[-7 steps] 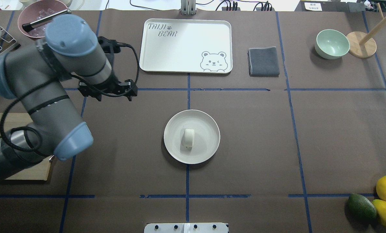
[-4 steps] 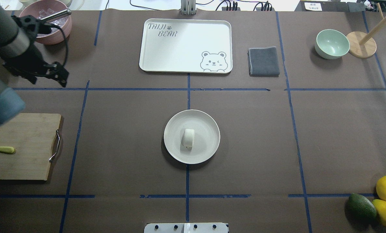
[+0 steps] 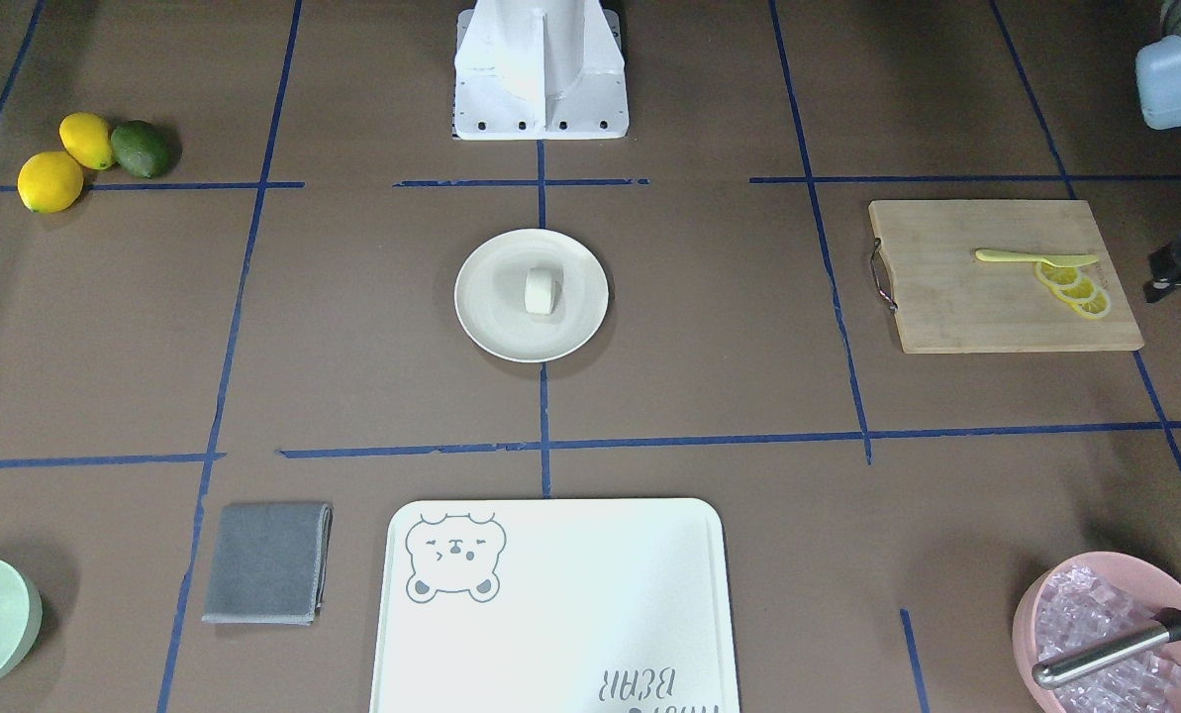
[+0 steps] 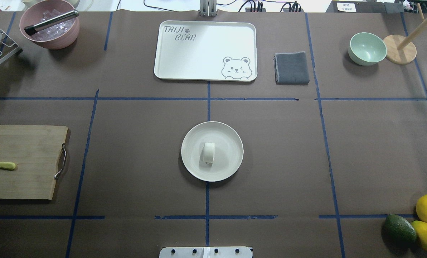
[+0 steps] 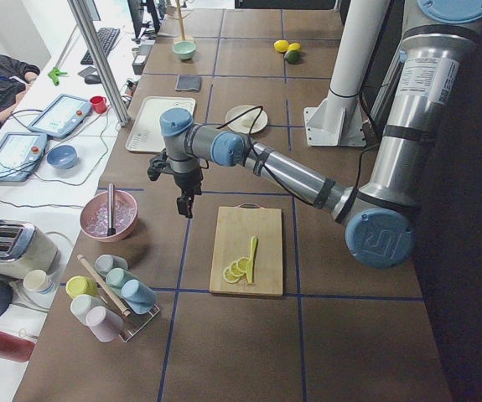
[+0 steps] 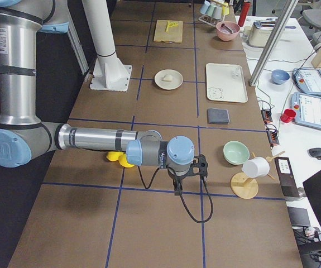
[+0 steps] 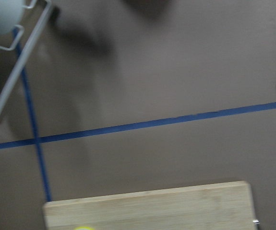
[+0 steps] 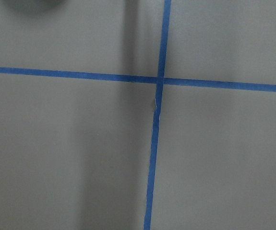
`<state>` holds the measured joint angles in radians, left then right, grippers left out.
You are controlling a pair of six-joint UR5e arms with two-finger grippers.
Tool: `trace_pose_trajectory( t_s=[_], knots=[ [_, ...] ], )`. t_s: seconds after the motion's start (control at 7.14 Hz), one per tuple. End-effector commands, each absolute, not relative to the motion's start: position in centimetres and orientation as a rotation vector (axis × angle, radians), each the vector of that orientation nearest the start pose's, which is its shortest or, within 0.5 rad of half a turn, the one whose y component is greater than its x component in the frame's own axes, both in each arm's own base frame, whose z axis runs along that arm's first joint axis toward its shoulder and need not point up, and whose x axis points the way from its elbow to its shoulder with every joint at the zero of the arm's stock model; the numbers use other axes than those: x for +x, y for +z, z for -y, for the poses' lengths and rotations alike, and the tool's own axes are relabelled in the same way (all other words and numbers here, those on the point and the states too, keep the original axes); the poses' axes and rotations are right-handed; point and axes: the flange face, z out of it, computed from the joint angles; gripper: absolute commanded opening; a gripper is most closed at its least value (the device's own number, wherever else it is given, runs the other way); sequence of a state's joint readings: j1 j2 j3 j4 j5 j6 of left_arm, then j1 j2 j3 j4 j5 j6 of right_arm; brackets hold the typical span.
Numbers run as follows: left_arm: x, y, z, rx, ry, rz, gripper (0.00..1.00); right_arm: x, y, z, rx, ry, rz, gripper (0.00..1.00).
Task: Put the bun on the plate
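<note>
The small white bun lies near the middle of the round cream plate at the table's centre, also seen as the bun on the plate in the front-facing view. No gripper is near it. My left gripper hangs off to the side between the pink bowl and the cutting board. Only a dark part of it shows at the front-facing view's right edge, but it is open. My right gripper hovers by the mint bowl, far from the plate; it is open too.
A bear-print tray, a grey cloth and a mint bowl line the far side. A pink bowl of ice stands far left. The cutting board carries lemon slices. Lemons and an avocado sit near right.
My left arm has swung away to the left and left the overhead view, uncovering the cutting board. The bun and plate have stayed where they were.
</note>
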<state>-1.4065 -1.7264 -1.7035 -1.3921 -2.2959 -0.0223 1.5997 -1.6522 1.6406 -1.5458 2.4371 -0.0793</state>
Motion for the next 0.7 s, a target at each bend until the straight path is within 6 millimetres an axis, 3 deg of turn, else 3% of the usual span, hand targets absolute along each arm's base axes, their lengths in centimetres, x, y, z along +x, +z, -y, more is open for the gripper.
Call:
trace_pose_trajectory(
  t_s=[0.0, 0.14, 0.28, 0.42, 0.56],
  knots=[
    [-6.5, 62.0, 54.1, 0.020, 0.170, -0.778, 1.00, 7.1, 65.4, 45.7, 0.059, -0.041, 0.854, 1.00],
    [-8.8, 65.4, 51.1, 0.010, 0.131, -0.782, 1.00, 7.1, 65.3, 45.7, 0.061, -0.042, 0.854, 1.00],
    [-9.4, 67.5, 48.7, 0.048, 0.121, -0.777, 1.00, 7.1, 65.3, 45.7, 0.062, -0.042, 0.854, 1.00],
    [-9.4, 68.7, 47.1, 0.045, 0.071, -0.776, 1.00, 7.1, 65.2, 45.8, 0.065, -0.043, 0.854, 1.00],
    [-9.4, 68.1, 47.6, 0.049, 0.008, -0.775, 1.00, 7.1, 65.2, 45.8, 0.065, -0.043, 0.854, 1.00]
  ],
)
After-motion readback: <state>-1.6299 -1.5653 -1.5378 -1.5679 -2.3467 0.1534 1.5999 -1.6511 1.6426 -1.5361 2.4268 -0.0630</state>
